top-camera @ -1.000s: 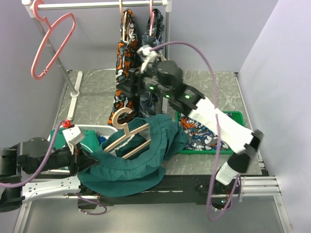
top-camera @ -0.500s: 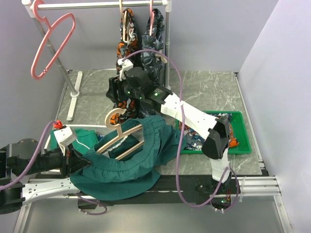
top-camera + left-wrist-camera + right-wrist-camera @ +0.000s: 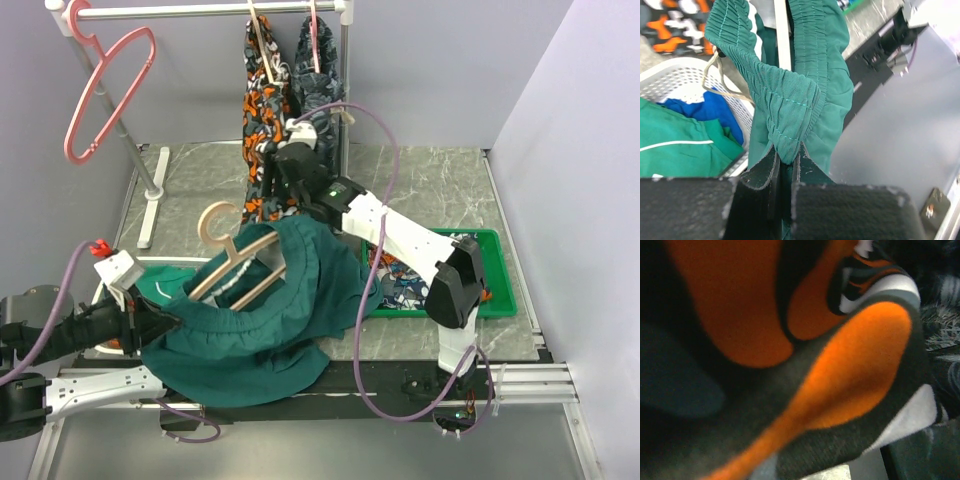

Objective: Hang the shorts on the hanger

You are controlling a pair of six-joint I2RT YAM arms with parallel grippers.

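Left gripper [image 3: 786, 155]: clamped tight on the shorts [image 3: 260, 340] waistband. Shorts draped over hanger [image 3: 236, 252] at near edge of desk [image 3: 440, 185], beside white basket [image 3: 670, 75]. Right gripper [image 3: 275, 155]: against orange camouflage shorts [image 3: 262, 110]; opening cannot be told. Desk grey, marbled. Walls [image 3: 450, 70] lavender.

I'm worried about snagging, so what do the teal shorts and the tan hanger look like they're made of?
The shorts: soft matte fabric, perhaps cotton or a blend; the gathered, stitched waistband suggests elastic. The hanger: smooth, tan, rigid, either wood or plastic; no grain is visible to decide.
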